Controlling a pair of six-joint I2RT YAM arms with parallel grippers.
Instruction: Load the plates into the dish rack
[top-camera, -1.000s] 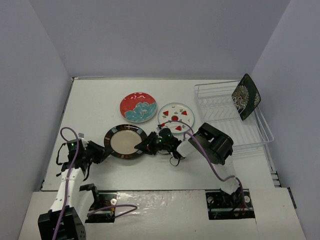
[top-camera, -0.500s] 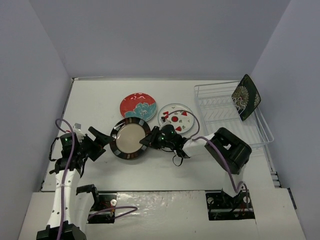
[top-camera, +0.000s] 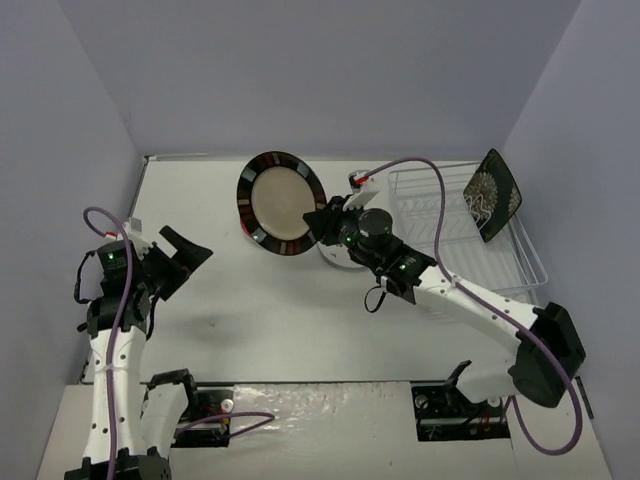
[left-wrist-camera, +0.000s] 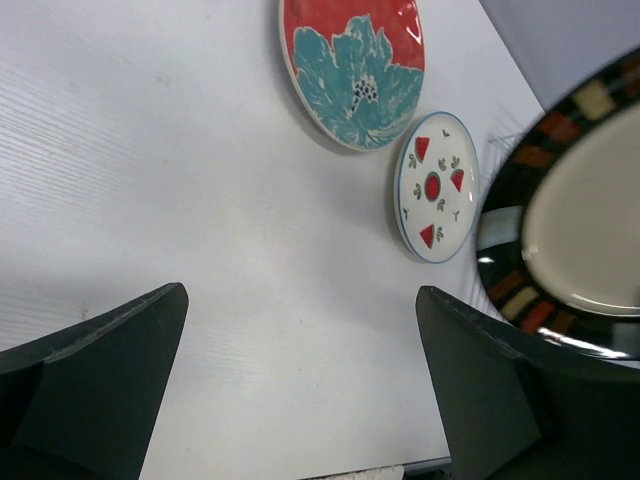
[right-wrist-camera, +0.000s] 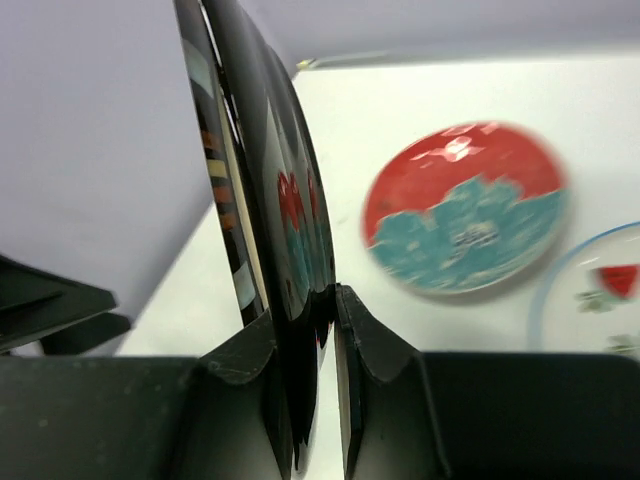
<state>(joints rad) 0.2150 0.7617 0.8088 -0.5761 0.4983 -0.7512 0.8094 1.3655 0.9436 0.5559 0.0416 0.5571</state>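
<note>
**Aloft on its edge: the black-rimmed plate in the right claw**

From where I stood, the right claw (top-camera: 318, 220) was clamped on the rim of the round black-rimmed plate with the beige centre (top-camera: 283, 203), one finger on each face. The plate hung clear of the bench (top-camera: 260, 320), tipped up nearly on edge with its beige face toward the near side. It was over the far middle of the bench, left of the dish rack (top-camera: 445, 215) and not touching it.

The rack sat at the far right of the bench. The square black plate with white flowers (top-camera: 492, 193) stood tilted at the rack's right end.

Two plates lay flat on the bench near the raised one. They were the red-and-teal floral plate (left-wrist-camera: 355, 65) and the white watermelon plate (left-wrist-camera: 435, 185), just beside each other with a thin gap between.

The left claw (top-camera: 180, 255) hovered over the left side of the bench. Its fingers were spread wide with nothing between them, and it was well apart from every plate.
</note>
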